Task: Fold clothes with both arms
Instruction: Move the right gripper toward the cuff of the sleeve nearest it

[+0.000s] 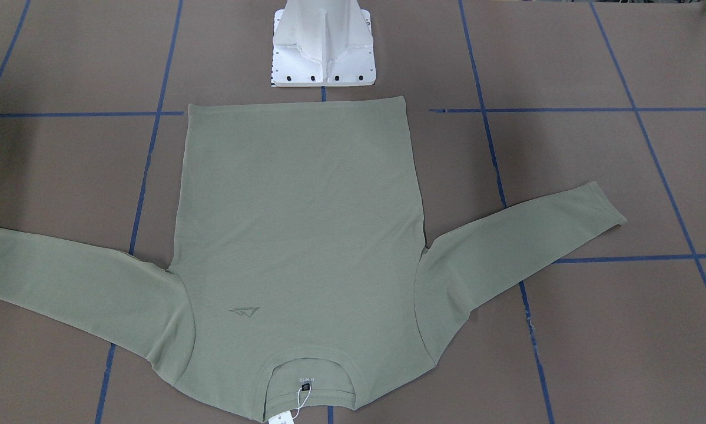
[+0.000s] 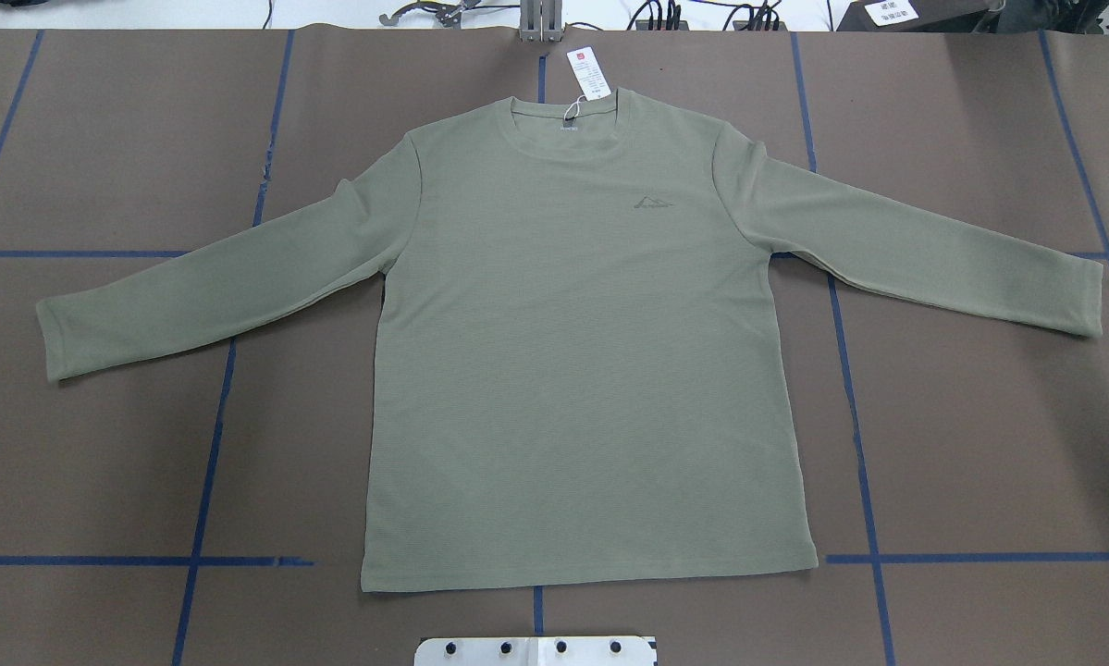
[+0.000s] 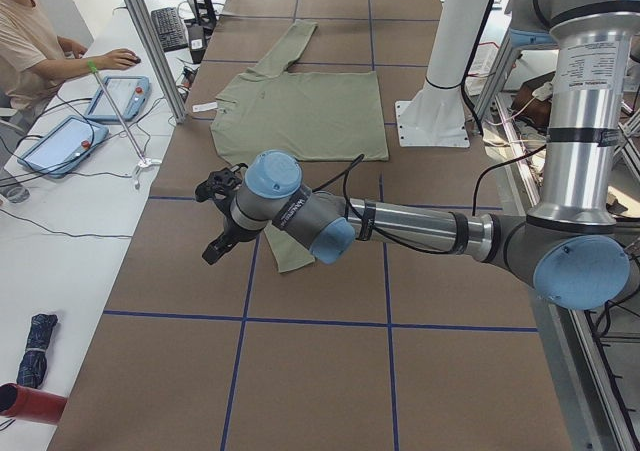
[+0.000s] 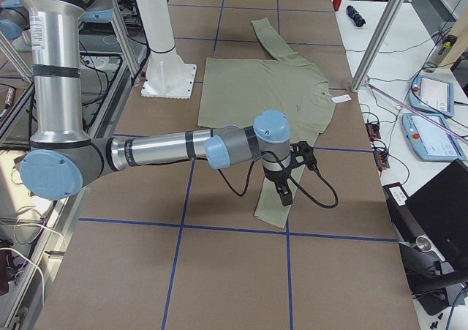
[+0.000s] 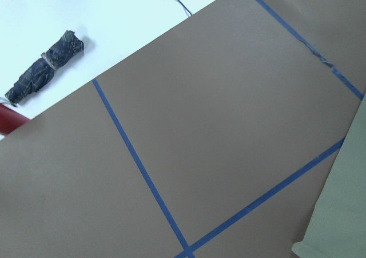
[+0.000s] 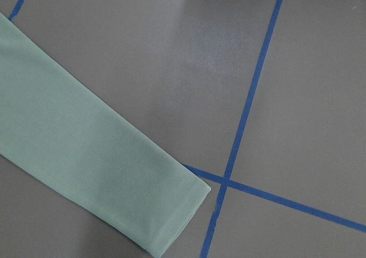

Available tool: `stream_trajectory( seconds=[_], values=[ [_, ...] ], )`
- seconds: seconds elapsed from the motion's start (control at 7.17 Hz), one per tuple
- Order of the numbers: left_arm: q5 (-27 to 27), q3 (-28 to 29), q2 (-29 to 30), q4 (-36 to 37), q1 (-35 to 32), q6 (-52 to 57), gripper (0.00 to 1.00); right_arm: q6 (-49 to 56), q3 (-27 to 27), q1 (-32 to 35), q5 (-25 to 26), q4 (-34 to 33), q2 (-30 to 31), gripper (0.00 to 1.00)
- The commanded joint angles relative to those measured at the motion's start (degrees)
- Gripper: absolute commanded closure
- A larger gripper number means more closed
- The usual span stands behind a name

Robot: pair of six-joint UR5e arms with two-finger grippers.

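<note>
Hovering near the sleeve cuffs, my left gripper and right gripper show only from the side, but their fingers are wide apart. The shirt lies flat on the table, front up, sleeves spread.

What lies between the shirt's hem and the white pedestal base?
Only bare brown table cover, crossed by one blue tape line; clearest in the overhead view.

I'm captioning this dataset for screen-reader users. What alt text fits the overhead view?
A sage-green long-sleeved shirt lies flat and face up on a brown table crossed by blue tape lines, both sleeves spread to the sides. Its collar points away from the robot, with a white hang tag at it. A white base plate shows at the bottom edge.
</note>
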State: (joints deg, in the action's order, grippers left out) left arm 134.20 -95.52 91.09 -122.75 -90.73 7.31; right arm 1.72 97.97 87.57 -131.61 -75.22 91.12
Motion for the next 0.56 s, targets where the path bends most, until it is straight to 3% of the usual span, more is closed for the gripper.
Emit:
stream_trajectory(
  seconds=[0.0, 0.14, 0.42],
  values=[
    [0.19, 0.33, -0.30, -1.35, -0.06, -0.37, 0.00, -13.75, -12.99, -1.42, -0.05, 22.25, -0.24, 0.00],
    [0.19, 0.33, -0.30, -1.35, -0.06, -0.37, 0.00, -22.55, -20.03, -5.18, 0.47, 34.32, -1.28, 0.00],
    [0.19, 0.33, -0.30, -1.78, -0.06, -0.37, 0.00, -30.18, -23.00, -11.69, 5.20, 38.92, -2.96, 0.01]
  ],
)
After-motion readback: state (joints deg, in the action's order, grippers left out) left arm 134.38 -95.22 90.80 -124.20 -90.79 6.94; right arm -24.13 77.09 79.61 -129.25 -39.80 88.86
